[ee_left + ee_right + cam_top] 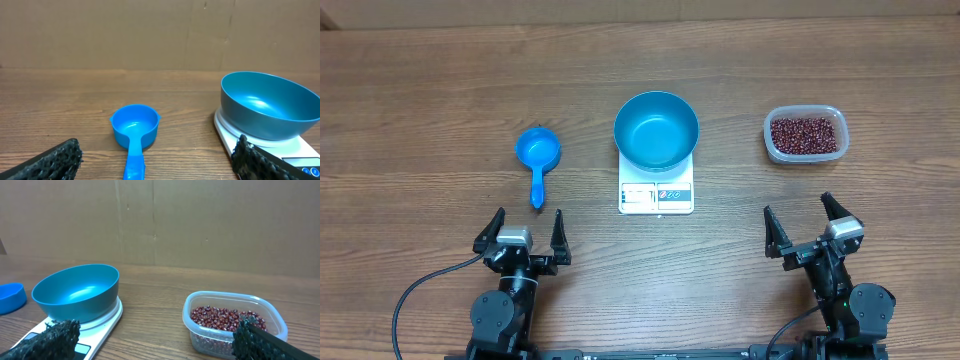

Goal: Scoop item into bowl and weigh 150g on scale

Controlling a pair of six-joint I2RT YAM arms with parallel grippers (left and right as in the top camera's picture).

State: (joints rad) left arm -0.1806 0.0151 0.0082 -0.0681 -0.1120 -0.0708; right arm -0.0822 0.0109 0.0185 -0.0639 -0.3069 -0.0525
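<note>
Bowl (656,130) seated on scale (656,196), frame centre. Beans (805,134) contained in clear tub (770,150), upper right. Scoop (537,152) laid at left. Left gripper (528,222) and right gripper (798,207) positioned at lower frame, jaws released, nothing grasped.

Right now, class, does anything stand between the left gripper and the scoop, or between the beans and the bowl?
Nothing visible does. Only bare table lies between the open left gripper and the scoop ahead of it, and between the tub of beans and the bowl on the scale.

We count one bowl (656,130), one scale (656,197), one scoop (537,152) and one tub (770,141) of beans (806,134) (far too many to count singly).
</note>
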